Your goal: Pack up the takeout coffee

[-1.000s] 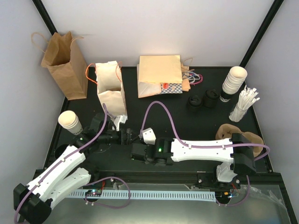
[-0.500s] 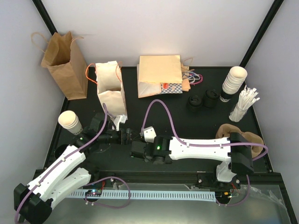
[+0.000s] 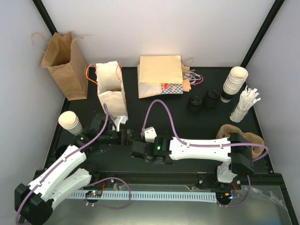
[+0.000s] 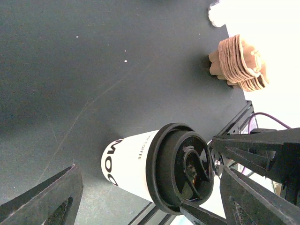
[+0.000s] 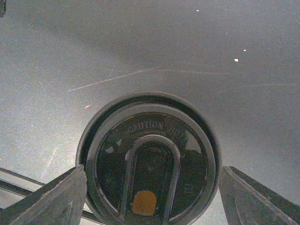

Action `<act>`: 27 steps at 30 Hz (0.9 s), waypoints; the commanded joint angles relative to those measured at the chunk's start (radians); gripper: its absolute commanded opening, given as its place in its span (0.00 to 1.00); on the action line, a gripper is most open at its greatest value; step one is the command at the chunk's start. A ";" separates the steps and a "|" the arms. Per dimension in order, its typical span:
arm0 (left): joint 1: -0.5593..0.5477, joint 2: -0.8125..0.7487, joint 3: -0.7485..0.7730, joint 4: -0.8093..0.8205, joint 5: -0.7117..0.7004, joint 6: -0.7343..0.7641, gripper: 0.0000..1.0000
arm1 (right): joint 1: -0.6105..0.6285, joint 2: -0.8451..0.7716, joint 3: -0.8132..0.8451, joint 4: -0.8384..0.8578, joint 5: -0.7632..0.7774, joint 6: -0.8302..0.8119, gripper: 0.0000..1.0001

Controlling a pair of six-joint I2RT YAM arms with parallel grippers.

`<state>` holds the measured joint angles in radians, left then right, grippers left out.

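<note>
Since a second ago the right arm (image 3: 201, 149) has crept slightly further left across the black table (image 3: 187, 126), and its jaws have narrowed a touch. It lies stretched toward the left arm (image 3: 58, 171). The two wrists meet left of the table's centre, just in front of a white paper bag (image 3: 111, 91) that stands open.

Between them the coffee cup (image 4: 131, 161) stands upright on the table, white with a black lid (image 5: 149, 140). The right gripper (image 5: 152, 171) sits over that lid, its fingers spread wide at either side of the rim. Whether they touch it cannot be told. The left gripper (image 4: 150, 171) is also spread wide, with the cup ahead of it, and holds nothing.

The right arm appears to be closing in to grasp the cup, and bagging has not yet begun.
</note>
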<state>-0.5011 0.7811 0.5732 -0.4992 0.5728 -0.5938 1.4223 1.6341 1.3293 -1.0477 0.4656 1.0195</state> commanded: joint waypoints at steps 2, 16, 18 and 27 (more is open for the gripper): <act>0.010 0.006 0.010 -0.012 0.017 0.018 0.82 | -0.008 0.012 0.012 -0.008 0.009 0.006 0.79; 0.019 0.014 0.010 -0.019 0.023 0.032 0.82 | -0.010 0.030 0.016 0.003 -0.009 -0.007 0.77; 0.020 0.017 0.012 -0.019 0.025 0.034 0.82 | -0.011 0.032 0.016 0.003 -0.010 -0.009 0.77; 0.024 0.025 0.017 -0.023 0.032 0.040 0.82 | -0.014 0.036 0.021 0.001 -0.016 -0.014 0.77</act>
<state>-0.4850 0.7944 0.5732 -0.5091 0.5812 -0.5751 1.4178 1.6455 1.3312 -1.0466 0.4572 1.0019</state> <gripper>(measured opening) 0.819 0.770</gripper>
